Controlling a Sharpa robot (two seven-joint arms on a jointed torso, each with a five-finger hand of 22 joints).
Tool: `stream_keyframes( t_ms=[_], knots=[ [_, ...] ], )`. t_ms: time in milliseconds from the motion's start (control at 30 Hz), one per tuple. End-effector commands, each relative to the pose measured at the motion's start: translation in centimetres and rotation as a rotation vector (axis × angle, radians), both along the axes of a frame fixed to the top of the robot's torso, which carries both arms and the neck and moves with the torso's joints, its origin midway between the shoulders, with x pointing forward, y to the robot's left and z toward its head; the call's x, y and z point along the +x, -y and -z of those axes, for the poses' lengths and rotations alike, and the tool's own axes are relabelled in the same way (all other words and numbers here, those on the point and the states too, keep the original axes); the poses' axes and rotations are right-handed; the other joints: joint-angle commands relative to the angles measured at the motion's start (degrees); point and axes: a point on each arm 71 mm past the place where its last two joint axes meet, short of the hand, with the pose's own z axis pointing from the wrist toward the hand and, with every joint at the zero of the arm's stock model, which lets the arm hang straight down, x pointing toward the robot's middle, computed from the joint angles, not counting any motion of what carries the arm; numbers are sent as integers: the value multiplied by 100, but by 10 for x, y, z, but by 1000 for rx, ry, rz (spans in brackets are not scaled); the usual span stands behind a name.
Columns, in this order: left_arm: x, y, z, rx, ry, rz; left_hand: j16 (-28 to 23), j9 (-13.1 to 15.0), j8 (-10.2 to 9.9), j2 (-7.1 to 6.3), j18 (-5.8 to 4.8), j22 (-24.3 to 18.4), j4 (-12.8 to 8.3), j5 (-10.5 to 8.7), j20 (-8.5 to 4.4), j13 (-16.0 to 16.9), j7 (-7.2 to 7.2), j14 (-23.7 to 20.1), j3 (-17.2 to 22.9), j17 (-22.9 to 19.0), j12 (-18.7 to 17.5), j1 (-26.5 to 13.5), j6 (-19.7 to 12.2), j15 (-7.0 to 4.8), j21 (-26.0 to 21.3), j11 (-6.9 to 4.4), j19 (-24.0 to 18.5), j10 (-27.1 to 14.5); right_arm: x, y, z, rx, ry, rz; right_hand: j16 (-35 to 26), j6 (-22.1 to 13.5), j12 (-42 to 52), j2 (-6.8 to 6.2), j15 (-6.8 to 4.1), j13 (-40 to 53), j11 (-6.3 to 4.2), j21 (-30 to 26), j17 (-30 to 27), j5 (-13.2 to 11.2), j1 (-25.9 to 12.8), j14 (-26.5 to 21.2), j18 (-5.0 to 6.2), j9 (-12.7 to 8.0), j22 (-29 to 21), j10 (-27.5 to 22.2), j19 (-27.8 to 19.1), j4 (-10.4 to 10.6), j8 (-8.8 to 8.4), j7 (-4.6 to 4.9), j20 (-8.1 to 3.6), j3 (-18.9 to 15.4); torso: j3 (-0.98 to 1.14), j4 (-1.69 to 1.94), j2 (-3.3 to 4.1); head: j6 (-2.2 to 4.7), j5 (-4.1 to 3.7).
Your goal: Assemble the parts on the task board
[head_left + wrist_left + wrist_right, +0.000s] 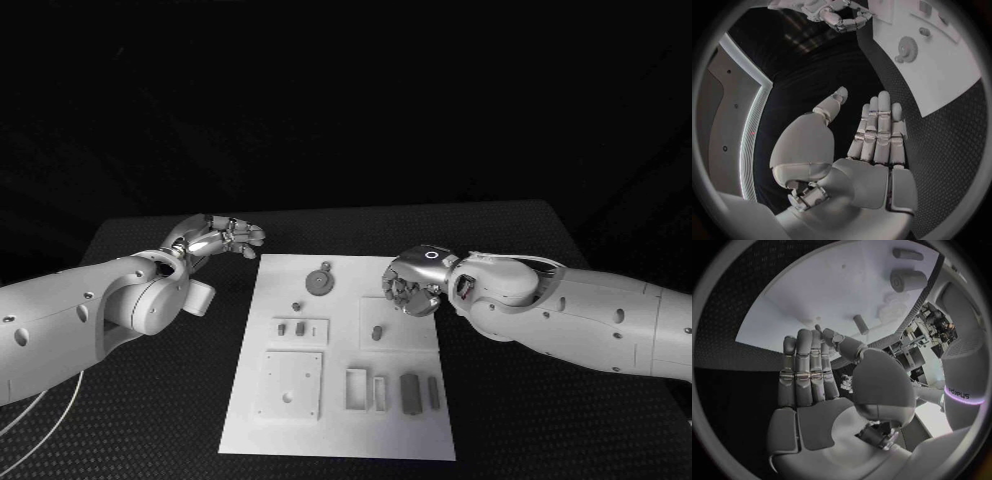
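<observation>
- Nearest, at the task board's (pixel 340 430) 6 o'clock end on the black worktop (pixel 159 420), a square block (pixel 291 383) and several slim upright parts (pixel 392 390) stand in a row.
- Mid-board lie 2 small plates (pixel 299 328), one bearing an oval peg (pixel 376 331).
- The right robot hand (pixel 414 283) hovers over the board's 2 o'clock edge, fingers curled and together, holding nothing.
- Farther, a round gear (pixel 320 281) lies near 12 o'clock.
- The left robot hand (pixel 216 237) hangs off the board's 10 o'clock corner, fingers extended, empty.

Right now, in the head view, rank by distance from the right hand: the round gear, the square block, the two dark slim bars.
1. Round gear, left of the right hand, at the board's far end.
2. Two dark slim bars, near right.
3. Square block, near left.
</observation>
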Motion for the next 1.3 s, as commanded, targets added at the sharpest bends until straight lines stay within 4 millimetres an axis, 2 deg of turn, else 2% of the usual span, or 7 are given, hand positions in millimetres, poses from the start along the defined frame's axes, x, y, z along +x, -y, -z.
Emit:
stream_keyframes(
  t_ms=[33, 300, 633, 733, 867, 1000, 1300],
  knots=[
    [0, 2, -1, -13, 0, 13, -31, -6, 26, 56, -43, 7, -12, 17, -10, -6, 30, 11, -5, 7, -12, -5, -2, 21, -36, 36, 43, 1, -2, 1, -1, 25, -51, -12, 27, 20, -26, 21, -28, 9, 29, 32, 8, 31, -64, -10, 80, 3, 120, 8, 23, -13, 8, 3, -2, 16, 0, -2, 4, -7, 6],
    [0, 1, -1, -12, 1, 11, -34, -8, 25, 53, -42, 8, -13, 17, -10, -9, 30, 13, -7, 13, -13, -5, -5, 20, -39, 37, 44, -2, -6, -10, -14, 136, -28, -30, 33, 15, -36, 37, -34, 41, 28, 47, 20, 85, -87, -16, 80, 27, 121, 9, 22, -19, 2, 4, -7, -10, -1, -1, 2, 5, 62],
    [3, 0, -1, -9, 5, 2, -38, -10, 25, 50, -42, 10, -14, 17, -11, -14, 31, 15, -7, 20, -13, -3, -8, 19, -43, 38, 45, -4, -18, -51, -25, 212, 5, -113, 36, 13, -44, 40, -40, 60, 26, 57, 27, 116, -79, -19, 80, 42, 121, 8, 24, -24, -1, 2, -14, -19, -10, 11, 3, 24, 258],
    [4, 1, -1, -9, 7, 0, -39, -10, 25, 50, -43, 10, -13, 17, -11, -15, 31, 15, -7, 22, -12, -3, -8, 19, -44, 38, 45, -4, -22, -67, -26, 225, -3, -145, 37, 13, -45, 41, -42, 63, 26, 59, 28, 120, -78, -20, 80, 45, 121, 9, 24, -24, -2, 2, -14, -20, -13, 14, 0, 30, 364],
    [4, 2, -1, -9, 7, 1, -42, -11, 26, 47, -42, 11, -14, 18, -11, -17, 30, 15, -7, 26, -12, -2, -9, 19, -46, 37, 45, -4, -26, -84, -28, 242, -8, -181, 37, 11, -47, 45, -43, 69, 26, 62, 29, 127, -79, -21, 80, 49, 120, 8, 25, -22, -4, 3, -15, -23, -19, 17, 0, 24, 445],
    [5, 5, -1, -10, 7, 4, -45, -12, 26, 43, -43, 12, -13, 17, -10, -19, 30, 15, -9, 30, -11, -3, -9, 20, -49, 37, 44, -4, -29, -103, -27, 256, -15, -217, 38, 6, -53, 56, -45, 80, 27, 66, 32, 146, -83, -23, 80, 57, 119, 6, 25, -20, -8, 5, -16, -31, -21, 9, 0, 12, 610],
    [9, 11, -3, -13, 15, 6, -50, -14, 28, 41, -43, 13, -11, 16, -9, -22, 28, 15, -9, 36, -10, -5, -9, 20, -54, 36, 43, -3, -43, -130, -4, 278, -67, -262, 38, -3, -63, 75, -47, 100, 29, 74, 36, 180, -92, -28, 80, 72, 118, 2, 22, -21, -15, 8, -17, -50, -35, 26, -2, -30, 913]
  ],
)
